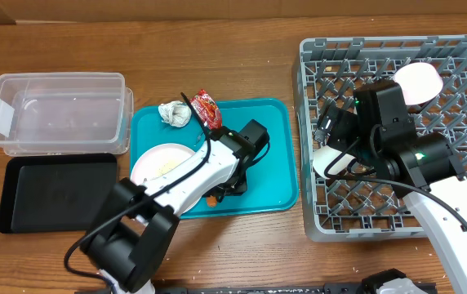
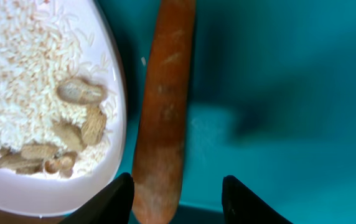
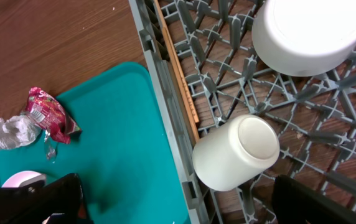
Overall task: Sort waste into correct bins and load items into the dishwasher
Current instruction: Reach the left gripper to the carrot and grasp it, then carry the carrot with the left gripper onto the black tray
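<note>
My left gripper (image 1: 232, 184) (image 2: 181, 202) is open low over the teal tray (image 1: 274, 122), its fingers either side of the near end of an orange-brown stick (image 2: 163, 118). The stick lies beside a white plate (image 1: 158, 159) (image 2: 112, 124) holding rice and peanuts. A crumpled paper (image 1: 173, 113) (image 3: 9, 132) and a red wrapper (image 1: 206, 106) (image 3: 47, 115) lie at the tray's far edge. My right gripper (image 1: 337, 135) (image 3: 178, 202) is open wide above a white cup (image 1: 329, 161) (image 3: 234, 152) lying in the grey dish rack (image 1: 315, 224). A white bowl (image 1: 420, 82) (image 3: 309, 31) sits upside down in the rack.
A clear plastic bin (image 1: 58, 114) stands at the left with a black tray (image 1: 58, 192) in front of it. A thin wooden strip (image 3: 178, 74) lies along the rack's left wall. Bare wood table surrounds everything.
</note>
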Action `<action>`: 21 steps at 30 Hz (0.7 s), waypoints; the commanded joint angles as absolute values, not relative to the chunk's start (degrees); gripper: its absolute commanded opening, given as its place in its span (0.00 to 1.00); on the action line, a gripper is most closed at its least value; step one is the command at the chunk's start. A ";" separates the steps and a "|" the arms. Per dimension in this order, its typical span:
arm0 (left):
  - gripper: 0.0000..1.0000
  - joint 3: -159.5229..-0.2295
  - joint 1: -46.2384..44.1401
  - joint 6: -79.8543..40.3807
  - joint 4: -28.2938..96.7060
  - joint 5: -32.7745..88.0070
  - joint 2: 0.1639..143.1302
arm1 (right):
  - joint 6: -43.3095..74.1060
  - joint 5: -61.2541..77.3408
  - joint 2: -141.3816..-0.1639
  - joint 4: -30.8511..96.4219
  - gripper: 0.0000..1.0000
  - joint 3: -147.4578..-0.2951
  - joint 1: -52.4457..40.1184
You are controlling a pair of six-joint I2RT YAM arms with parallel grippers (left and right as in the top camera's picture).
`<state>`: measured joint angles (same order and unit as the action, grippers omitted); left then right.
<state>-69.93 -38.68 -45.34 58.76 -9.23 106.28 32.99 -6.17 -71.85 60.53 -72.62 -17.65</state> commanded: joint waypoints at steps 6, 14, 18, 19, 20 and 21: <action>0.49 -69.52 -37.08 -43.27 55.92 -10.72 110.80 | 33.43 -6.17 -70.89 60.36 1.00 -72.99 -17.54; 0.22 -69.54 -36.80 -36.03 53.34 -6.42 111.31 | 33.43 -6.17 -70.89 60.38 1.00 -72.97 -17.54; 0.13 -69.97 -35.59 -37.50 54.39 -5.72 109.91 | 33.43 -6.17 -70.89 60.36 1.00 -72.97 -17.54; 0.13 -70.26 -35.27 -37.80 54.72 -5.72 109.34 | 33.43 -6.15 -70.89 60.36 1.00 -72.99 -17.54; 0.12 -70.70 -34.83 -37.91 55.18 -5.72 108.40 | 33.43 -6.15 -70.89 60.36 1.00 -72.97 -17.54; 0.12 -71.20 -34.37 -37.91 55.68 -5.72 107.28 | 33.43 -6.15 -70.89 60.36 1.00 -72.97 -17.54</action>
